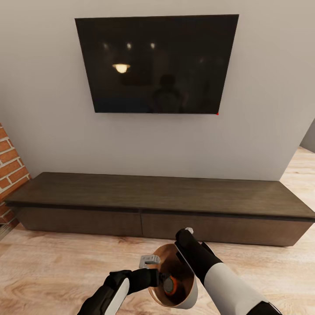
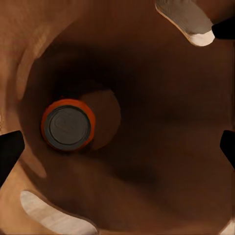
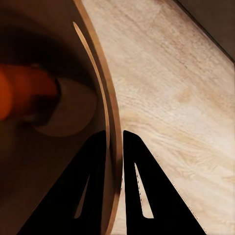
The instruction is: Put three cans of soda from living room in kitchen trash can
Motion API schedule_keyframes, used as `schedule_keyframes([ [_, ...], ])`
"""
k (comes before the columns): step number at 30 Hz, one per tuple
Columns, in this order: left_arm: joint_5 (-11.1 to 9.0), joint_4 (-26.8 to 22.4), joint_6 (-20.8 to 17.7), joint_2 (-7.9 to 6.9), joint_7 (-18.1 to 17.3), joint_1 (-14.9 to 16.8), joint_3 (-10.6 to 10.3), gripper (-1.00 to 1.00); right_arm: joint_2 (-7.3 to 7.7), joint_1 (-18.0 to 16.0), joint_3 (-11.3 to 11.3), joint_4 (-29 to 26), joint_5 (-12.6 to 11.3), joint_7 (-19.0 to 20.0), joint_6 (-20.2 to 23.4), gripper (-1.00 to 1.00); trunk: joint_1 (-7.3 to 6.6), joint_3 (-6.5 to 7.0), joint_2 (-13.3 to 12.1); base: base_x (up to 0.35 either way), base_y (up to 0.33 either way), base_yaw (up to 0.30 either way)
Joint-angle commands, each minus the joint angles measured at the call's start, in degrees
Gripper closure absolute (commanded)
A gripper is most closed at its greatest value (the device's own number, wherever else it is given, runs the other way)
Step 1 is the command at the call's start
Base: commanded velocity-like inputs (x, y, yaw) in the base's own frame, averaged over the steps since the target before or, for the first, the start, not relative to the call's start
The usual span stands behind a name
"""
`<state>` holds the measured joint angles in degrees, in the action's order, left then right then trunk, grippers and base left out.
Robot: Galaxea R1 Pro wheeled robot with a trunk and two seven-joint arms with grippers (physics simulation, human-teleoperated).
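The trash can (image 1: 189,298), pale outside and orange-brown inside, hangs above the wood floor in front of me. My right gripper (image 1: 180,250) is shut on its rim, one finger inside and one outside the wall (image 3: 106,93). One orange soda can (image 1: 169,285) with a grey top (image 2: 68,125) stands on the bin's bottom; its orange side (image 3: 24,93) also shows past the pinched wall. My left gripper (image 1: 161,276) hovers over the bin's mouth, open, its black fingertips (image 2: 10,152) far apart with nothing between them. The other two cans are out of view.
A long low dark-wood TV console (image 1: 157,194) runs across the wall ahead, with a black wall TV (image 1: 157,63) above it. The red-brick chimney (image 1: 9,175) stands at the left. Light plank floor (image 1: 57,262) lies between me and the console, continuing at the right (image 1: 302,170).
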<state>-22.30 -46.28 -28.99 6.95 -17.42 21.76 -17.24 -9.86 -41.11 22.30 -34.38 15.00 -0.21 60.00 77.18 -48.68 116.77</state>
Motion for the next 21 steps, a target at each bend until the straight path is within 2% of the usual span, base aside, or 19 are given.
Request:
schedule_keyframes([
  [1,0.0,-0.3,-0.1,-0.02,0.0,0.0,0.0,-1.00,0.26,0.0,-0.2,0.0,0.1,0.2,0.0,1.00,0.00,0.01,0.0,0.000,0.000,0.000],
  [5,-0.2,-2.4,-0.6,-0.07,-0.1,-0.1,0.1,-1.00,2.04,-0.1,-2.8,0.3,0.1,0.5,0.0,1.00,0.00,0.01,0.0,0.000,0.000,0.000],
  [7,-0.2,-4.4,-1.2,-0.39,-0.2,-0.1,0.2,-1.00,4.18,-0.1,-5.6,1.0,0.1,0.8,0.0,1.00,0.00,0.01,0.0,0.000,0.000,0.000],
  [9,-0.2,-4.9,-1.6,-0.86,-0.2,-0.2,0.3,-1.00,5.42,-0.2,-6.5,1.2,0.1,1.0,0.0,1.00,0.00,0.01,0.0,0.000,0.000,0.000],
  [10,-0.3,-5.3,-1.8,-1.30,-0.2,-0.2,0.3,-1.00,6.63,-0.2,-7.1,1.4,0.1,1.5,0.0,1.00,0.00,0.01,0.0,0.000,0.000,0.000],
  [14,-0.3,-5.8,-2.2,-1.99,-0.6,-0.2,0.4,-1.00,9.10,-0.2,-7.7,1.6,0.0,3.3,-0.1,1.00,0.00,0.01,0.0,0.000,0.000,0.000],
  [15,-0.3,-5.9,-2.3,-2.34,-1.0,-0.2,0.4,-1.00,10.41,-0.2,-7.9,1.6,0.0,4.6,-0.1,1.00,0.00,0.01,0.0,0.000,0.000,0.000],
  [19,-0.3,-6.0,-2.4,-3.28,-1.8,-0.2,0.4,-1.00,13.01,-0.3,-8.0,1.7,0.0,7.4,-0.2,1.00,0.00,0.01,0.0,0.000,0.000,0.000],
  [20,-0.3,-5.9,-2.4,-3.83,-2.1,-0.2,0.4,-1.00,14.21,-0.3,-8.1,1.7,0.0,8.9,-0.3,1.00,0.00,0.01,0.0,0.000,0.000,0.000],
  [21,-0.3,-5.8,-2.4,-4.09,-2.1,-0.2,0.4,-1.00,14.78,-0.3,-8.1,1.7,0.0,9.7,-0.3,1.00,0.00,0.01,0.0,0.000,0.000,0.000],
])
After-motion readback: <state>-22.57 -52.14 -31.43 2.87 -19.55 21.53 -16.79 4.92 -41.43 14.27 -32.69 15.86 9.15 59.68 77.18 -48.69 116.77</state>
